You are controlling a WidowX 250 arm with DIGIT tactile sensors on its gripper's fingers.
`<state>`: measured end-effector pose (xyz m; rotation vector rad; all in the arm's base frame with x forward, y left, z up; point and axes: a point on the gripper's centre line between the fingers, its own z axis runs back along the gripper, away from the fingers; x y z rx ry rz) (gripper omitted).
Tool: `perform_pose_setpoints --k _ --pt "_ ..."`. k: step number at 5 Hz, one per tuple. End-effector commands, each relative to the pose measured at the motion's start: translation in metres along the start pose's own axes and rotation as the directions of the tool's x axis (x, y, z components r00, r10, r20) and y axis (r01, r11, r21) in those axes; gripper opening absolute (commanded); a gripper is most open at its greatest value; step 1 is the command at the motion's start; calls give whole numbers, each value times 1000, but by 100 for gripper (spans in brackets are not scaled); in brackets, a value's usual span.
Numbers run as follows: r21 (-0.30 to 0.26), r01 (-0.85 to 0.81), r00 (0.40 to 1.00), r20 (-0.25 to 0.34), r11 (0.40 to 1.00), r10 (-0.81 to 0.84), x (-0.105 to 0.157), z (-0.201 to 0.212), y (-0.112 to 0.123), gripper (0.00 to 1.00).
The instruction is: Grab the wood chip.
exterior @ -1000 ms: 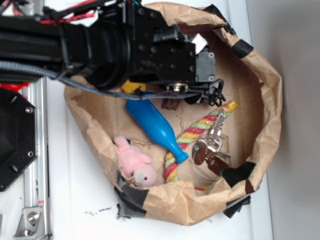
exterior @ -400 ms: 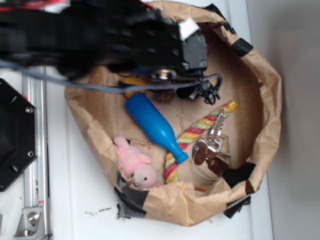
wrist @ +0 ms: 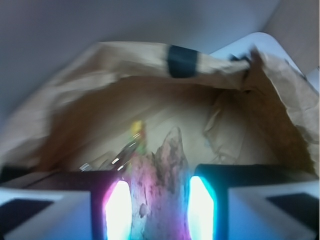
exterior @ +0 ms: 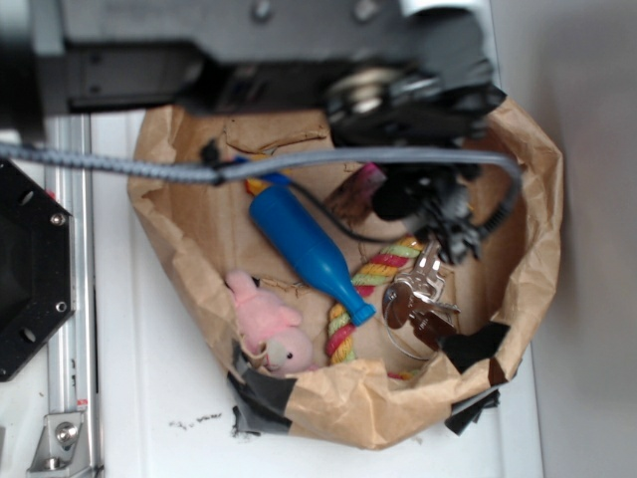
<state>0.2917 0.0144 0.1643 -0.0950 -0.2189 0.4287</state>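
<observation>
The wood chip is a rough dark-brown sliver with lengthwise grain. In the wrist view it stands between my two glowing pads, which press on both its sides. My gripper is shut on it. In the exterior view the wood chip shows pinkish-brown under the blurred black gripper, lifted above the floor of the paper bag, to the right of the blue bottle toy.
Inside the bag lie a pink plush toy, a striped rope toy and a bunch of keys. A grey cable crosses the bag. Black tape patches the rim. The arm's base stands left.
The arm has risen and is still over the bag. The wood chip, seen earlier under the gripper on the bag floor, has come up with it.
</observation>
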Motion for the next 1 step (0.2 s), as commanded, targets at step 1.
perform_pose_setpoints --k 1 --pt "-44 97 995 -16 994 -98 3 17 -20 0"
